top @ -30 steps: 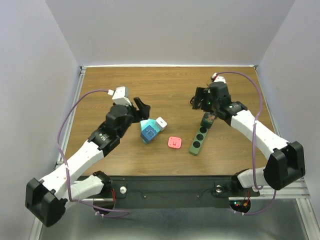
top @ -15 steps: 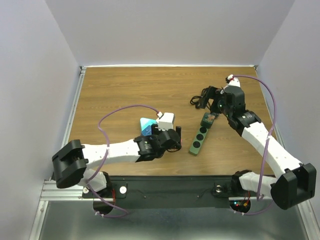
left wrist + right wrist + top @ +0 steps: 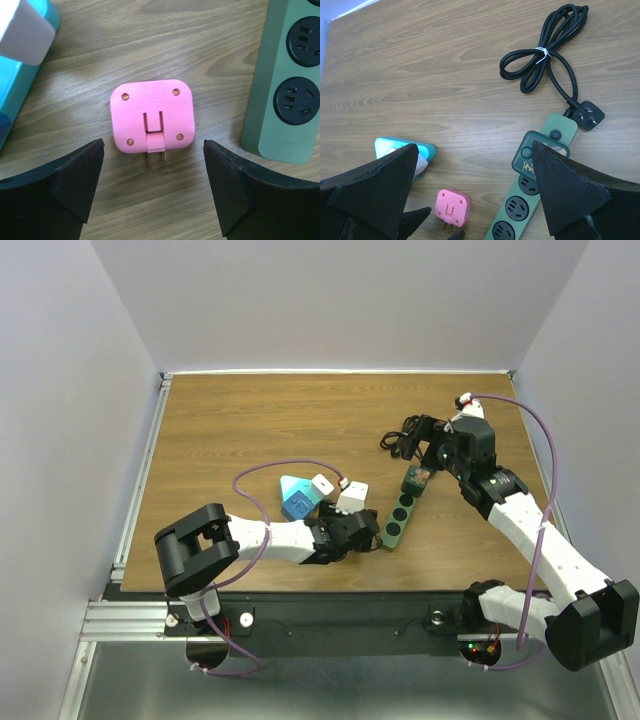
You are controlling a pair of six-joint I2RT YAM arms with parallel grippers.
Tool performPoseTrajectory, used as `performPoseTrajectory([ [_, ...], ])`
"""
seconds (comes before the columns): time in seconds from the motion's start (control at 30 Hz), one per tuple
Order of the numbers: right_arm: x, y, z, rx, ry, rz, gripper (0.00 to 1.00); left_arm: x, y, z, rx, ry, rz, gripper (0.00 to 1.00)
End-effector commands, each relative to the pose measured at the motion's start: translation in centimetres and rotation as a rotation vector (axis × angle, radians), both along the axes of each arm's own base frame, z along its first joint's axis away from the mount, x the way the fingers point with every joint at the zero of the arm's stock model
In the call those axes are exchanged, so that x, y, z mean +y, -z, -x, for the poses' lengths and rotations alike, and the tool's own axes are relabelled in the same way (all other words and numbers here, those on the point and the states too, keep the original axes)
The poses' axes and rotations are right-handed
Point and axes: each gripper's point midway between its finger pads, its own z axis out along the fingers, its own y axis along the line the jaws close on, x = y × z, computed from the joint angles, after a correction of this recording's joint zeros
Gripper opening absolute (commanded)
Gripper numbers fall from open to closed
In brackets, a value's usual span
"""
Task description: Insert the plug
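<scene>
The pink plug (image 3: 152, 122) lies flat on the wooden table, its two metal prongs pointing toward the table's front edge. My left gripper (image 3: 154, 175) is open and hovers just above it, one finger on each side, touching nothing. In the top view the left gripper (image 3: 355, 530) hides the plug. The green power strip (image 3: 398, 515) lies just right of the plug, sockets up; it also shows in the left wrist view (image 3: 290, 75). My right gripper (image 3: 428, 455) is open and empty above the strip's switch end. The right wrist view shows the plug (image 3: 452, 207) and the strip (image 3: 540, 150).
The strip's coiled black cord (image 3: 545, 55) lies beyond it, its black plug (image 3: 588, 116) beside the switch end. A teal block (image 3: 293, 500) with a white cube (image 3: 322, 485) sits left of the pink plug. The table's front edge is close behind my left gripper.
My left arm has swung right and toward the front edge, from beside the teal block to over the pink plug. My right gripper has shifted slightly right above the strip.
</scene>
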Motion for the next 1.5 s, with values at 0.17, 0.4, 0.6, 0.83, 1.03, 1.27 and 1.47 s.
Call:
performPoseTrajectory([
  [0.17, 0.7, -1.8, -0.3, -0.060, -0.032, -0.041, 1.00, -2.0, 0.0, -1.5, -0.031, 0.060, 0.043, 0.93],
  [0.4, 1.2, -1.8, -0.1, -0.055, -0.060, -0.053, 1.00, -0.4, 1.1, -1.6, -0.011, 0.041, 0.015, 0.90],
  [0.6, 1.3, -1.4, -0.1, -0.045, -0.065, -0.051, 1.00, 0.7, 0.5, -1.7, -0.021, 0.003, 0.005, 0.90],
  [0.83, 1.5, -0.7, -0.4, -0.024, -0.069, -0.050, 1.00, 1.4, 0.4, -1.5, -0.017, -0.012, -0.003, 0.90],
  [1.03, 2.1, -0.7, -0.2, -0.019, -0.098, -0.061, 1.00, 1.2, 1.7, -1.2, 0.005, 0.005, -0.016, 0.87],
  [1.27, 3.8, -0.5, 1.1, 0.000, -0.221, -0.092, 1.00, 1.2, 1.9, -0.6, -0.005, 0.091, -0.008, 0.44],
  [1.47, 6.7, 0.6, 4.4, 0.112, -0.402, -0.196, 1.00, 0.1, -3.3, 0.3, -0.098, 0.239, 0.138, 0.25],
])
